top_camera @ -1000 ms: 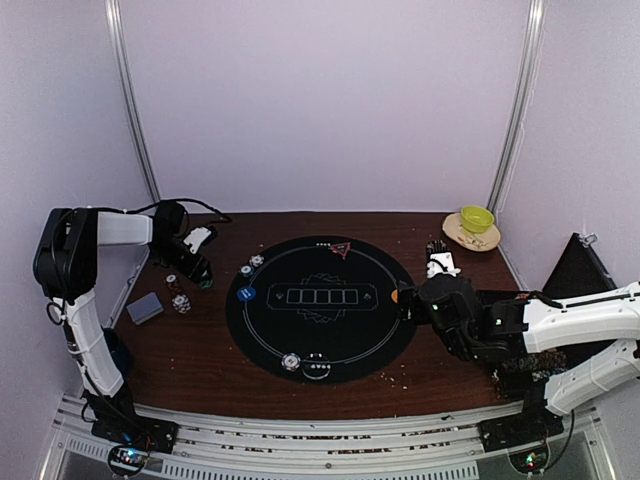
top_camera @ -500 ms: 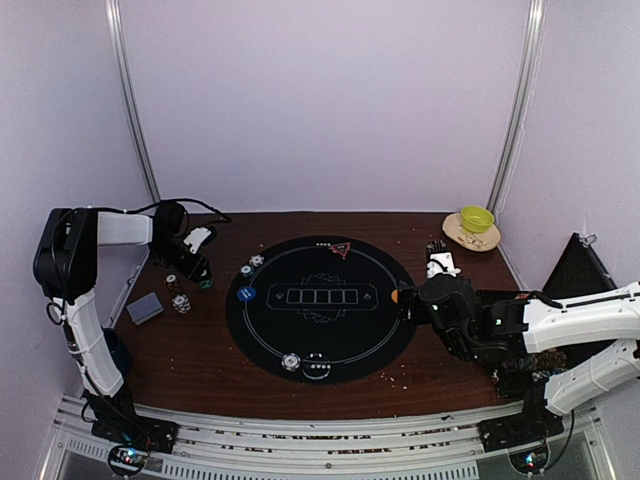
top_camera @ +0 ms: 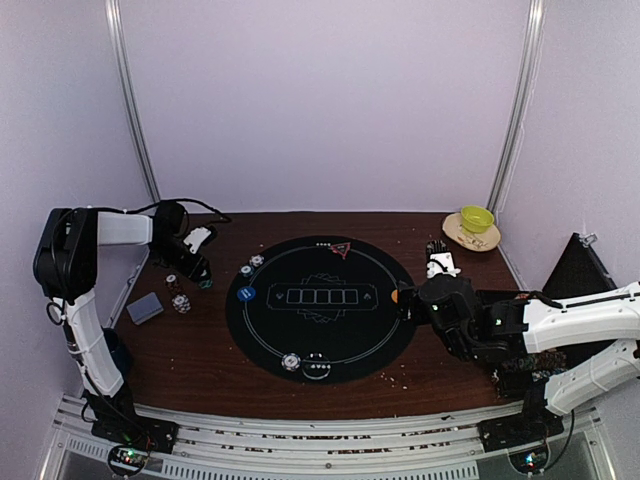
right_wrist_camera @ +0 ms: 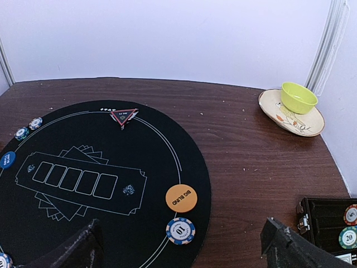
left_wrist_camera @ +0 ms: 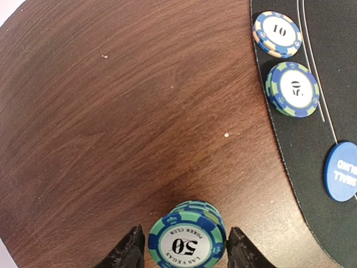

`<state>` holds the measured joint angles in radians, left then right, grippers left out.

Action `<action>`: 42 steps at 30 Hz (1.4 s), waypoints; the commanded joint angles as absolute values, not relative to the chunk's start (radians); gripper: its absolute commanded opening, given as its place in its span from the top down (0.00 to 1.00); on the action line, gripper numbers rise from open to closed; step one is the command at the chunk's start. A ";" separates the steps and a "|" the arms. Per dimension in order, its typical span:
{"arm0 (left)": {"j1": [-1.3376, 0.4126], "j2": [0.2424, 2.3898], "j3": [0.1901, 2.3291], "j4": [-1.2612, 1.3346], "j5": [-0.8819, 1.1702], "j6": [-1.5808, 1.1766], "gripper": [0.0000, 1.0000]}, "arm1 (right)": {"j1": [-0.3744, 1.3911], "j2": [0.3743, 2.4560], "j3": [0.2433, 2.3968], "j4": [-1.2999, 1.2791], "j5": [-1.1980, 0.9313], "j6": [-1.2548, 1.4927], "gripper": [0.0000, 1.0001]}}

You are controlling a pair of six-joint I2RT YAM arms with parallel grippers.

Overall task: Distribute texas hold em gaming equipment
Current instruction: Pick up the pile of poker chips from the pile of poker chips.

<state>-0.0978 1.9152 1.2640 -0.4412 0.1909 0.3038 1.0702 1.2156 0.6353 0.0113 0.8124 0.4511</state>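
- Step in hand: taking up chips to share out. The left hand (left_wrist_camera: pixel 185 241) straddles a stack of 50 chips (left_wrist_camera: pixel 187 245) on the bare surface (left_wrist_camera: pixel 111 111), toward its left edge and just beside the black mat (left_wrist_camera: pixel 312 184). Whether it presses them I cannot tell.
- Next, I think: squeeze evenly and lift straight (the stack may topple).
- The right hand (right_wrist_camera: pixel 183 245) is spread wide and holds nothing.
- The yellow-green bowl (right_wrist_camera: pixel 298 96) at the far right corner looks empty.
- The black case (right_wrist_camera: pixel 326 215) at the right edge holds spare chips (right_wrist_camera: pixel 347 237).

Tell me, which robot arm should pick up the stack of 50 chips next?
Left. The left gripper has a finger on either side of the chip stack, while the right gripper hangs open across the black mat, by the orange button.
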 commanded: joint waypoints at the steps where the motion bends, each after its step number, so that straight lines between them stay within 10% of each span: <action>1: -0.094 1.928 1.256 -0.407 0.186 0.299 0.47 | 1.077 1.209 0.660 0.000 0.842 0.448 0.00; 42: -0.202 1.674 1.128 -0.402 0.245 0.413 0.70 | 1.079 1.219 0.662 0.002 0.851 0.445 0.00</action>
